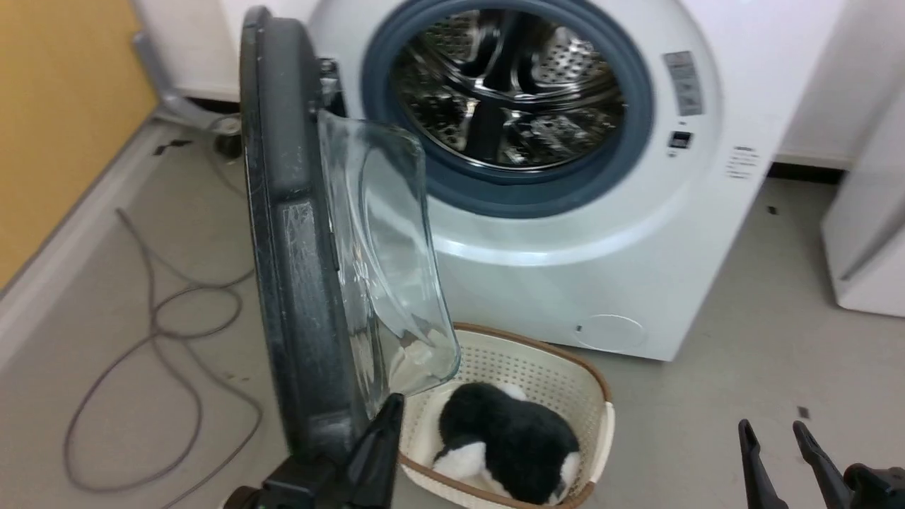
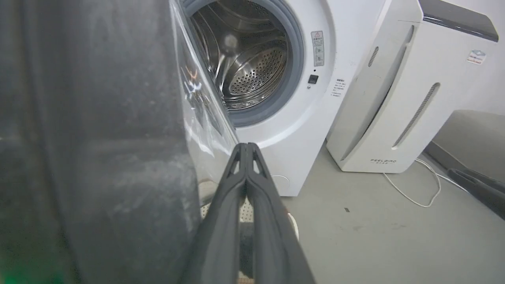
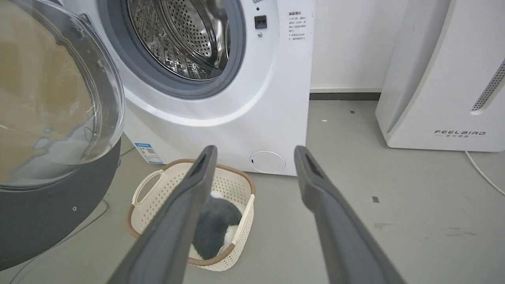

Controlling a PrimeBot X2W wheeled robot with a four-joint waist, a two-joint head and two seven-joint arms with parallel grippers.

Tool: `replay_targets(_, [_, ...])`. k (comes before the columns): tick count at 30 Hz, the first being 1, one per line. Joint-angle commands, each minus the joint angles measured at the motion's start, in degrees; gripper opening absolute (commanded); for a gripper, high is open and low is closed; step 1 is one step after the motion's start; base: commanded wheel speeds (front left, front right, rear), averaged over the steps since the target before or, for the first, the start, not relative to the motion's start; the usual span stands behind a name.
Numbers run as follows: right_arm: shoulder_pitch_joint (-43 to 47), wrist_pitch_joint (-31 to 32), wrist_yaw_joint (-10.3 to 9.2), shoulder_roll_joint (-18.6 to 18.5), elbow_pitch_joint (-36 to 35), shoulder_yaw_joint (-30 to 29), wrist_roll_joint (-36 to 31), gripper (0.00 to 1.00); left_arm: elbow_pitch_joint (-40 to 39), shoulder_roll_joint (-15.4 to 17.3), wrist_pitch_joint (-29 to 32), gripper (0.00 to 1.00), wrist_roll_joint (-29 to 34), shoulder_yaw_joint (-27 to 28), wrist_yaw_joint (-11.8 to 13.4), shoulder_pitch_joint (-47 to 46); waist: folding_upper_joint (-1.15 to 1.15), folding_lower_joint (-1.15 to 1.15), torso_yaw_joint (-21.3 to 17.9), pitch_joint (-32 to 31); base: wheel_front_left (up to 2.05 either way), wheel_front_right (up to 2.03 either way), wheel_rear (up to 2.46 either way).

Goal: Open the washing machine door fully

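Standing swung out from the washer (image 1: 601, 268), the door (image 1: 297, 283) hangs edge-on by a basket (image 1: 565, 375), the left hand (image 2: 246, 146) closed empty beside its glass, the right hand (image 3: 255, 150) spread open

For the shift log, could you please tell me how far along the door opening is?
Done: the washing machine door is unlatched and swung well out, baring the drum. In hand: the shut left gripper sits at its inner side by the glass. Left: pushing it fully open; the right gripper hangs open, aside.
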Motion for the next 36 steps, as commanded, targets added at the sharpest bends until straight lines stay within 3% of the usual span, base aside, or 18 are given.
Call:
replay_targets(1, [-0.1, -0.4, 0.05, 0.2, 0.2, -0.1, 0.1, 1.0, -0.4, 0.8, -0.5, 0.0, 0.1, 0.9, 0.7, 0.8, 0.0, 0.0, 1.9, 0.0, 0.0, 0.0, 0.0])
replay_targets(10, [-0.7, -0.7, 0.05, 0.2, 0.8, -0.3, 0.1, 1.0, 0.7, 3.6, -2.4, 0.0, -0.9, 7.9, 3.9, 1.8, 0.0, 0.0, 6.2, -0.2, 0.0, 0.0, 0.0])
replay_targets(15, [-0.9, -0.8, 0.05, 0.2, 0.9, -0.1, 0.1, 1.0, 4.4, 5.8, -4.3, 0.0, -3.4, 13.4, 4.3, 0.8, 0.0, 0.0, 6.9, -0.1, 0.0, 0.0, 0.0])
replay_targets(27, [-1.2, 0.0, 0.05, 0.2, 0.2, -0.3, -0.4, 1.0, 21.0, 11.6, -9.5, 0.0, -10.9, 24.7, 1.3, -8.5, 0.0, 0.0, 6.3, 1.1, 0.0, 0.0, 0.0])
replay_targets(36, [-1.9, 0.3, 0.05, 0.2, -0.1, -0.5, -0.7, 1.0, 36.4, 15.1, -12.8, 0.0, -13.3, 28.6, -2.0, -18.4, 0.0, 0.0, 5.8, 2.7, 0.0, 0.0, 0.0])
